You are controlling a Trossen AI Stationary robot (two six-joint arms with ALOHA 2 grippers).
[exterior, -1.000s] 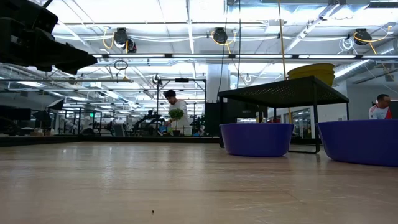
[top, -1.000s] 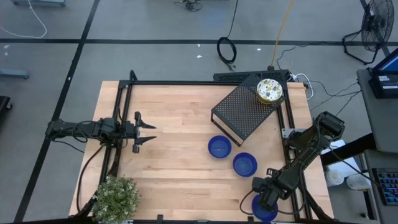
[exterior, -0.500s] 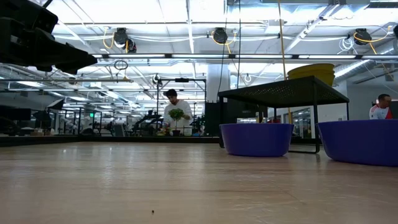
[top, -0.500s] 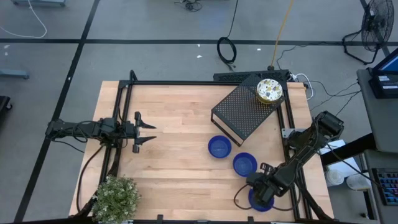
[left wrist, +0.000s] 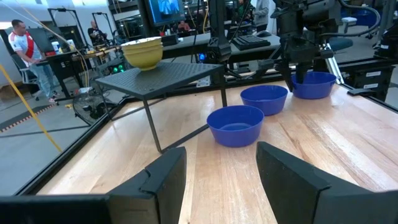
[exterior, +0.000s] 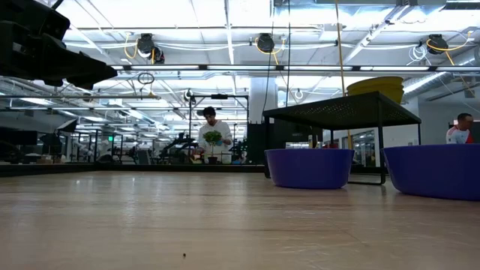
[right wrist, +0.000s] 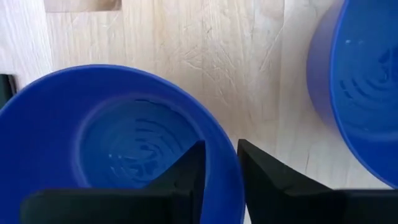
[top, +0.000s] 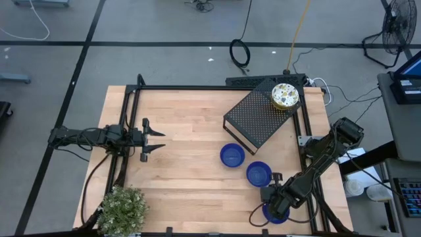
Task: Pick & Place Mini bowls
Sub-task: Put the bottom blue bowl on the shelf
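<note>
Three blue mini bowls stand on the wooden table: one [top: 231, 156] in front of the black perforated box [top: 256, 120], one [top: 258, 174] beside it, and one [top: 279, 214] at the near right edge. Speckled cream bowls [top: 285, 95] sit stacked on the box's far corner. My right gripper [top: 272, 201] points down over the near-edge bowl [right wrist: 124, 149], shut on its rim. My left gripper [top: 155, 139] waits open and level at the table's left side, far from the bowls. My right gripper pinches the near-edge blue bowl's rim [right wrist: 225, 163] between its two fingers. One finger [right wrist: 186, 171] is inside the bowl and the other [right wrist: 264, 177] outside its wall. The fingers come from above, pointing steeply down. The bowl stands upright on the table.
A potted plant [top: 122, 207] stands at the table's near left corner. The neighbouring blue bowl [right wrist: 367, 81] lies close beside the held one. A black cable loops by my right gripper [top: 253, 216]. Bare wood [top: 184, 178] stretches between the arms. People are in the room beyond.
My right gripper has shifted a little toward the table's left and far side above the near-edge bowl, and has rolled about its wrist. The other bowls and my left arm have kept still.
</note>
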